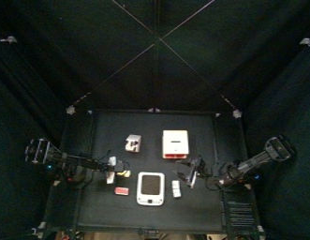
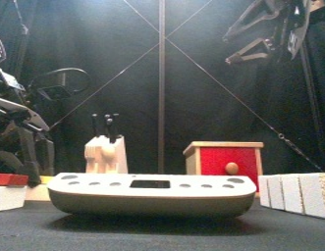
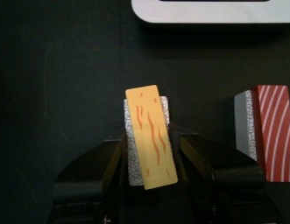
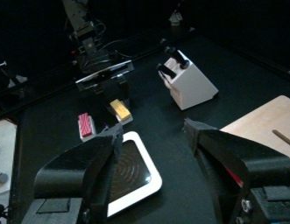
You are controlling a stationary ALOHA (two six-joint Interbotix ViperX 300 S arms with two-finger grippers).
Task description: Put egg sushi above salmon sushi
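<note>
My left gripper is shut on the egg sushi, a pale yellow block with white sides, low over the table. The salmon sushi, red-striped on white rice, lies on the table right beside it, a small gap apart. The right wrist view shows both, egg sushi and salmon sushi, below the left gripper. From above, the left gripper is just behind the salmon sushi. My right gripper is open and empty, high up, to the right of the white tray.
A knife block and a white box with a red edge stand at the back. A small plain white piece lies right of the tray. The tray's edge is close to the egg sushi.
</note>
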